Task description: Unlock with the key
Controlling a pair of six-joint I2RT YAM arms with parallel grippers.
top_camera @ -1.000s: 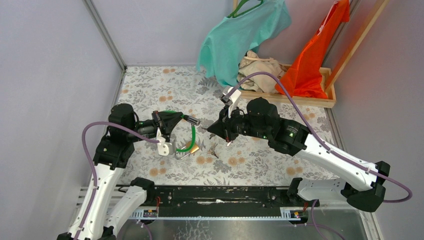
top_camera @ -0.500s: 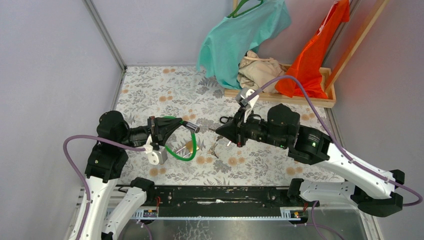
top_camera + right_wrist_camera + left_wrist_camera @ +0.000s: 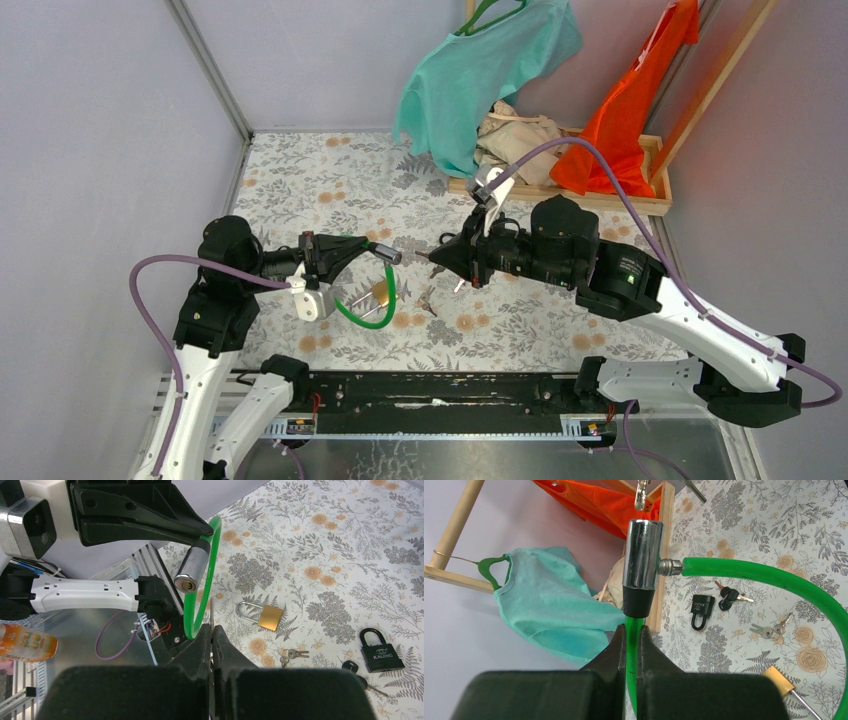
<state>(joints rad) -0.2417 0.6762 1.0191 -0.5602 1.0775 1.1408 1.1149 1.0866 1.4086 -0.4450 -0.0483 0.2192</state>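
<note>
A green cable lock [image 3: 372, 308] hangs off the table, with my left gripper [image 3: 362, 243] shut on its cable just behind the chrome cylinder [image 3: 386, 251]. In the left wrist view the cylinder [image 3: 642, 555] stands straight above the closed fingertips of my left gripper [image 3: 632, 630]. Its keyhole face [image 3: 187, 584] points toward my right gripper [image 3: 211, 630], which is shut on a thin key [image 3: 211, 618] seen edge-on. A short gap separates the key tip from the keyhole. In the top view my right gripper [image 3: 443, 257] sits just right of the cylinder.
On the floral table lie a brass padlock [image 3: 265, 615], a black padlock [image 3: 380, 652], a silver key bunch [image 3: 290, 655] and black-headed keys [image 3: 728, 596]. A wooden rack [image 3: 610, 200] with a teal shirt [image 3: 480, 70], beige cloth and orange cloth stands back right. Walls close both sides.
My left arm kept the cable lock held above the table and shifted it slightly. My right arm pulled back to the right, then edged left toward the cylinder again.
</note>
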